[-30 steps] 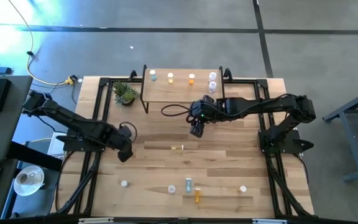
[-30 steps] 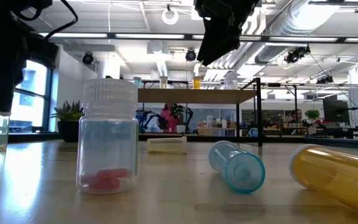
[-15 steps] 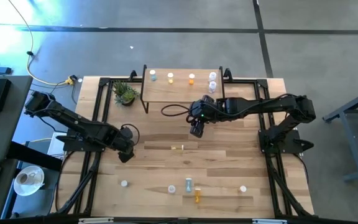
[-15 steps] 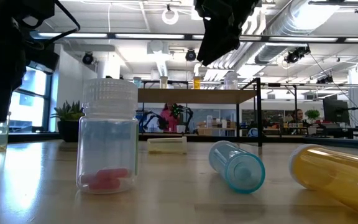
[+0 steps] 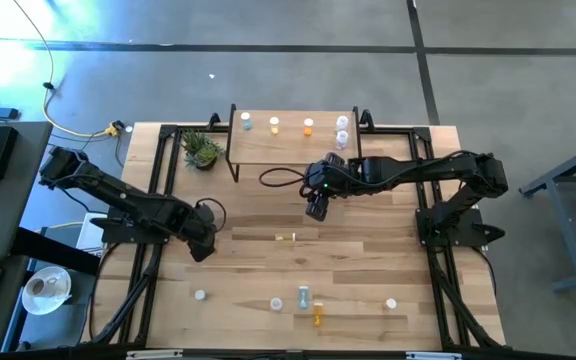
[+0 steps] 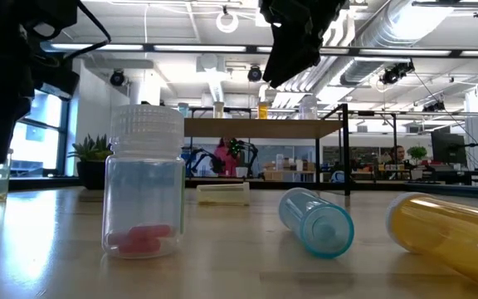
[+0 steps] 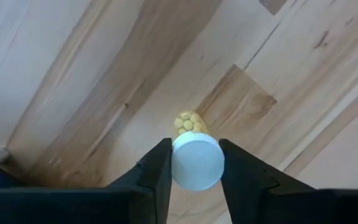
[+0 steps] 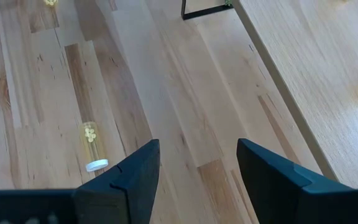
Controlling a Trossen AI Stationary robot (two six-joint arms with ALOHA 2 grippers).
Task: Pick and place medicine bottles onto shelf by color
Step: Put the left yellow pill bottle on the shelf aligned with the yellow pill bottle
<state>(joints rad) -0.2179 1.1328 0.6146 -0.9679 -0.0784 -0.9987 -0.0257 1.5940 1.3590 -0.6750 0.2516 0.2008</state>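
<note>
Left pincer (image 7: 194, 163) clamped on white-capped yellow-pill bottle (image 7: 196, 158), table's 9 o'clock side. Right pincer (image 8: 194, 163) gaping empty over table (image 5: 368, 250) centre, shelf (image 5: 293, 150) at 12.

Bright ceiling strip lights (image 6: 222, 47) glare overhead (blue glow at the left window (image 6: 44, 120)), leaving near bottles (image 6: 146, 180) softly blurred.

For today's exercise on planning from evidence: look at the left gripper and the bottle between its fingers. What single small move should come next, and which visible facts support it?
Probably a straight lift. The left gripper is shut on the yellow-pill bottle, fingers pressing both sides of its white cap, and the bottle stands upright on the table. The grip looks made, so raising it clear comes before carrying it toward the shelf. The right gripper hangs open near the shelf.
</note>
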